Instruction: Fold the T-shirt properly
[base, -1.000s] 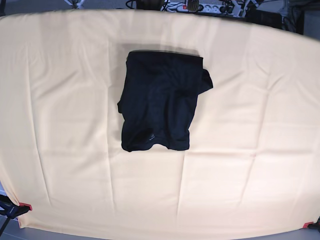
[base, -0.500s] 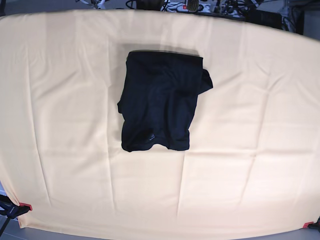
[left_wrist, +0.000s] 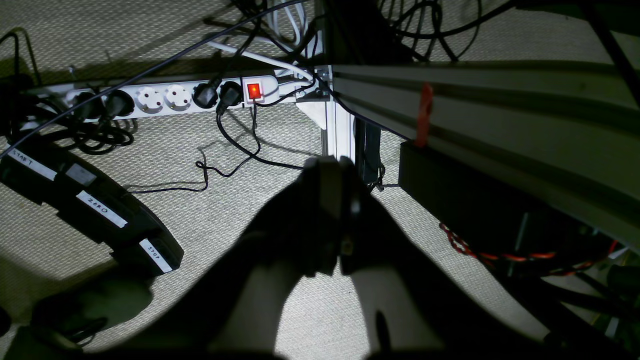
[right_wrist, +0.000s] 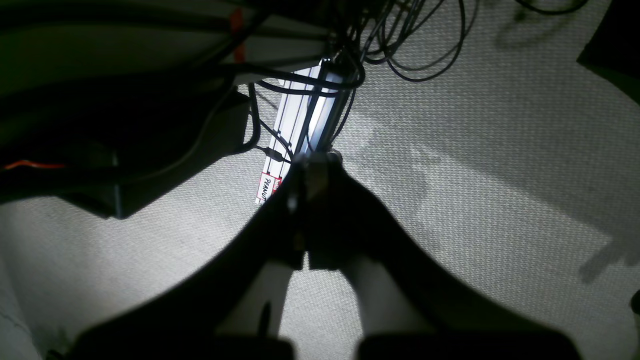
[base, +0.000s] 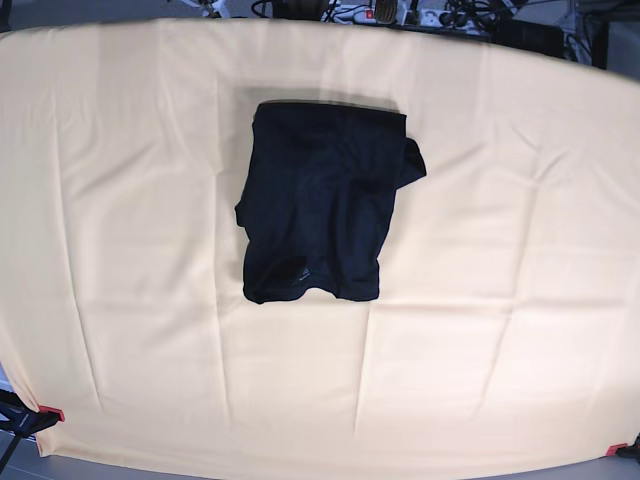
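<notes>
T-shirt (base: 322, 200) lies folded at upper center of the yellow cloth (base: 500, 300). Left gripper (left_wrist: 334, 172) and right gripper (right_wrist: 314, 165) both closed, empty, over carpet (right_wrist: 475, 150).

I see the T-shirt (base: 322, 200) in the base view only: plain black, soft cloth, no print that I can make out. It lies flat on the tabletop, folded into a rough upright rectangle, a little above centre. Top edge straight; lower edge uneven, with a shallow notch near the middle. A small flap of cloth sticks out at the upper right side. Surface lightly wrinkled.
</notes>
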